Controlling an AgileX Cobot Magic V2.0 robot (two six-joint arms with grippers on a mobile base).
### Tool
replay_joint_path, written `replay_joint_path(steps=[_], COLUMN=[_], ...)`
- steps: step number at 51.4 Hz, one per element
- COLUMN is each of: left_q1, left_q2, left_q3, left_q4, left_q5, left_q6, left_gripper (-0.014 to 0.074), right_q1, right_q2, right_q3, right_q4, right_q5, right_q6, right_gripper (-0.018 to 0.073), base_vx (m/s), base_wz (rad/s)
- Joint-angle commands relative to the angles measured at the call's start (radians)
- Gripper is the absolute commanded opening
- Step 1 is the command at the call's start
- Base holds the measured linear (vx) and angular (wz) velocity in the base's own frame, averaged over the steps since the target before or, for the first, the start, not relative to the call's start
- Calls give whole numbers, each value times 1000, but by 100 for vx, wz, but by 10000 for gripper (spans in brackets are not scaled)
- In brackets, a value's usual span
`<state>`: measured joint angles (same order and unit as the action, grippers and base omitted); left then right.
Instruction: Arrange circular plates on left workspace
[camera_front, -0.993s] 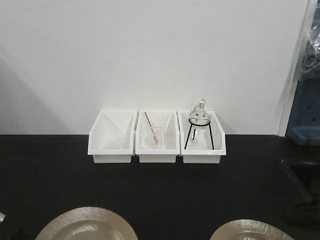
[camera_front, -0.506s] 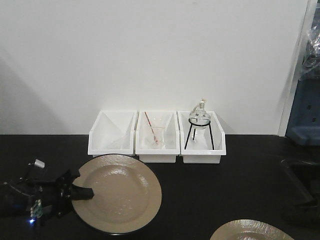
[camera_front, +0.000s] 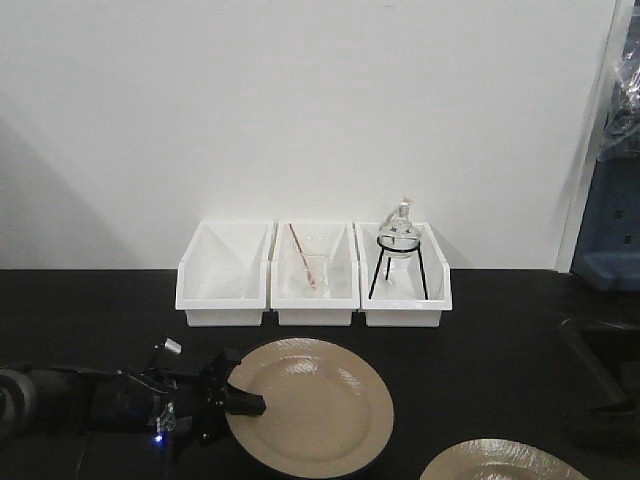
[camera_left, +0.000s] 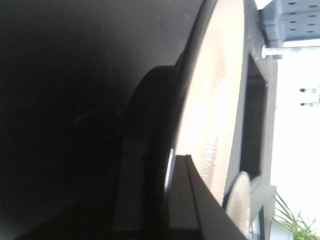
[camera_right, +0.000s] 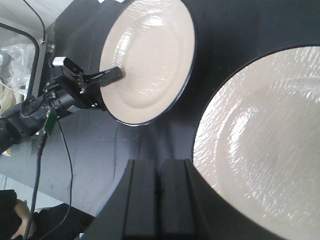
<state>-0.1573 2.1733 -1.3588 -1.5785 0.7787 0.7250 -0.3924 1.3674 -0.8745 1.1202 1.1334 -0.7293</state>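
Note:
One circular plate (camera_front: 315, 400), tan with a dark rim, lies low over the black countertop (camera_front: 90, 320) in front of the middle bin. My left gripper (camera_front: 243, 400) is shut on its left rim, one finger on top and one beneath. The left wrist view shows this plate (camera_left: 220, 100) edge-on between the jaws of the left gripper (camera_left: 170, 175). A second plate (camera_front: 505, 462) rests at the bottom right, cut off by the frame. In the right wrist view my right gripper (camera_right: 160, 200) is shut and empty, just left of that second plate (camera_right: 265, 150). The held plate (camera_right: 150, 60) shows beyond.
Three white bins stand along the back wall: an empty one (camera_front: 225, 275), one with a glass beaker and rod (camera_front: 315, 275), and one with a flask on a black tripod (camera_front: 403, 265). A sunken sink edge (camera_front: 600, 350) lies at the right.
The left gripper has carried the plate rightward from the left of the counter to in front of the middle bin. The second plate has not moved.

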Motion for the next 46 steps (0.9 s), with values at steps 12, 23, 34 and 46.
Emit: replay_joint_path(steps=[12, 23, 34, 46], left_q1=[-2, -1, 7, 26], left_q2=[-57, -57, -65, -72], left_q3=[-38, -38, -38, -38], left_q4=[-81, -78, -8, 146], left_q5=[22, 62, 103, 86], left_q6=[-3, 113, 251, 382], left_gripper=[69, 290, 507, 538], right_q1=[-4, -4, -4, -4], right_q2=[-25, -25, -25, -25], right_q3=[-28, -28, -28, -28], right_q4=[68, 68, 68, 68], right_q5=[9, 11, 17, 17], right_q6=[-13, -13, -17, -38], right_gripper=[-5, -5, -5, -5], base_vx=[0, 0, 0, 0], base_wz=[0, 0, 0, 0])
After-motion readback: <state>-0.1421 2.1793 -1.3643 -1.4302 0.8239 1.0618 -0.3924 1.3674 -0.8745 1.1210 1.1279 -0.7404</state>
